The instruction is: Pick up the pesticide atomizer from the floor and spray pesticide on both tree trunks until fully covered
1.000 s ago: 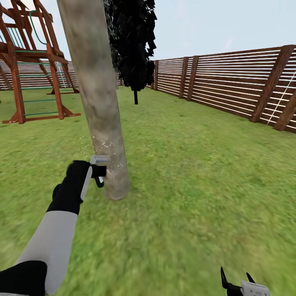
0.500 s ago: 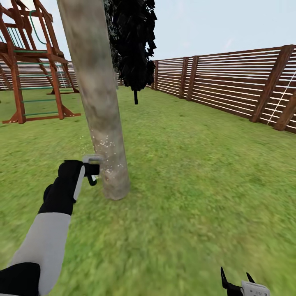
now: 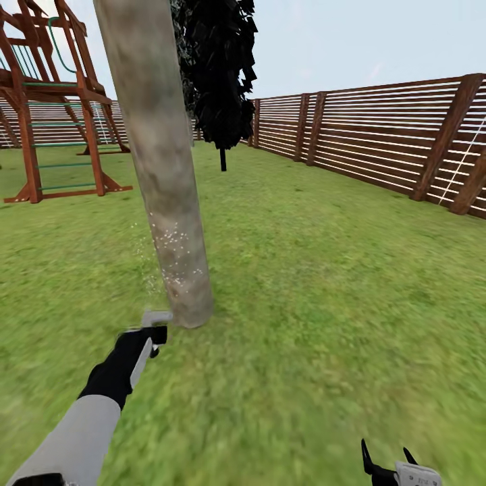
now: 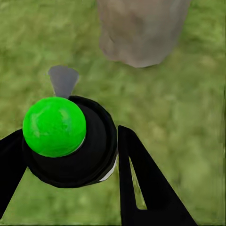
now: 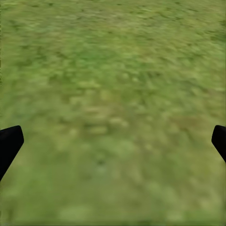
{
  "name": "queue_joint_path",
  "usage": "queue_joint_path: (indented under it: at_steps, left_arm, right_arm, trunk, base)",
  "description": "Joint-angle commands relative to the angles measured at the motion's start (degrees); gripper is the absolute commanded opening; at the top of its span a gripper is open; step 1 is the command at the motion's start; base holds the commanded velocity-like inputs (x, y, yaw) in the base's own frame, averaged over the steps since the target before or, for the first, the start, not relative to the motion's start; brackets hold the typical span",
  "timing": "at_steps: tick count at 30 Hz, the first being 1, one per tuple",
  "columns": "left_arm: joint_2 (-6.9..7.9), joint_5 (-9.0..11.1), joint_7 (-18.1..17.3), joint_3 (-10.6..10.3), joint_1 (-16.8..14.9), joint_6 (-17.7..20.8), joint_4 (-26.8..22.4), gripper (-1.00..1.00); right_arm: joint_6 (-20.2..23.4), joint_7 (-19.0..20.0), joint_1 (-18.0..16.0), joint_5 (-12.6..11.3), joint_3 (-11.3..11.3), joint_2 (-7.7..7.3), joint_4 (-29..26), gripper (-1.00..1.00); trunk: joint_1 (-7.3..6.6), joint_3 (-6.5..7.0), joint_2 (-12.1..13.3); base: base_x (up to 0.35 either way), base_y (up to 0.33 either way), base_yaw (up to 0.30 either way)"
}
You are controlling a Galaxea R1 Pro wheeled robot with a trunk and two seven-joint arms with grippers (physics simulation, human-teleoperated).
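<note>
A thick grey-tan tree trunk [image 3: 162,169] rises from the grass left of centre. Pale pesticide specks [image 3: 174,251] dot its lower part. My left gripper [image 3: 152,332] is low, just short of the trunk's base, and shut on the pesticide atomizer [image 3: 155,317], whose grey nozzle points at the trunk. The left wrist view has the atomizer [image 4: 70,146] as a black body with a bright green cap. It sits between the black fingers [image 4: 141,188], with the trunk's base [image 4: 141,28] beyond. My right gripper [image 3: 389,466] hangs open over bare grass at the lower right, its fingertips [image 5: 9,146] wide apart.
A red wooden play frame [image 3: 47,108] stands at the back left. A dark columnar tree [image 3: 219,74] stands behind the trunk. The brown slat fence [image 3: 378,128] runs along the right side and back. Open lawn [image 3: 324,283] lies to the right of the trunk.
My left arm has dropped and drawn back from the trunk with the atomizer, from low-trunk height to near the base. The right arm and the view have not moved.
</note>
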Motion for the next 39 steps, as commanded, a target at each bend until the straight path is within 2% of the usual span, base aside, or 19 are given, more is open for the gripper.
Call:
queue_joint_path:
  at_steps: [1,2,4,6,11,16,22,25,29,39]
  left_arm:
    - [-0.01,1.32,2.40,0.35,-0.02,-4.91,4.54,-1.00]
    - [-0.01,1.77,4.72,0.45,-0.02,-7.86,7.61,-1.00]
    - [-0.01,2.03,6.68,0.45,0.00,-9.81,10.70,-1.00]
    - [-0.01,2.13,7.00,0.37,0.68,-10.65,12.19,-1.00]
    - [-0.06,2.17,6.94,0.25,1.88,-12.26,12.56,-1.00]
    - [-1.18,2.15,7.18,0.25,2.07,-13.01,12.58,-1.00]
    - [-1.17,2.17,7.21,0.31,2.10,-13.40,12.66,-1.00]
    - [-1.23,2.14,7.66,0.21,2.16,-17.08,13.91,-1.00]
    - [-1.37,2.07,7.73,0.08,2.17,-17.51,14.32,-1.00]
    - [-1.68,2.07,7.74,0.07,2.17,-17.53,14.34,-1.00]
  right_arm:
    - [0.00,0.00,0.00,0.00,0.00,0.00,-0.02,1.00]
    - [0.00,0.00,0.00,0.00,0.00,0.00,-0.02,1.00]
    - [0.00,0.00,0.00,0.00,0.00,0.00,-0.03,1.00]
    - [0.00,0.00,0.00,0.00,0.00,0.01,-0.01,1.00]
    - [0.00,0.00,0.00,0.00,0.00,0.01,0.04,1.00]
    - [0.00,0.00,0.00,0.01,0.00,0.01,0.06,1.00]
    - [0.00,0.00,0.00,0.00,0.00,0.01,0.05,1.00]
    - [0.00,0.00,0.00,0.00,0.00,0.01,0.05,1.00]
    - [0.00,0.00,0.00,0.00,0.00,0.01,0.06,1.00]
    - [0.00,0.00,0.01,0.00,0.00,0.01,0.06,1.00]
  trunk:
    - [-0.01,0.01,0.00]
    - [-0.01,0.01,0.00]
    - [-0.01,0.01,0.00]
    - [-0.01,0.01,0.00]
    - [-0.01,0.01,0.00]
    - [-0.01,0.01,0.00]
    - [-0.01,0.01,0.00]
    - [-0.01,0.01,0.00]
    - [-0.01,0.01,0.00]
    - [-0.01,0.01,0.00]
  base:
    - [0.000,0.000,0.000]
    - [0.000,0.000,0.000]
    - [0.000,0.000,0.000]
    - [0.000,0.000,0.000]
    - [0.106,-0.126,0.000]
    - [0.195,-0.213,0.000]
    - [0.225,-0.205,0.000]
    - [0.181,-0.225,0.000]
    - [0.167,-0.232,0.010]
    - [0.143,-0.243,0.226]
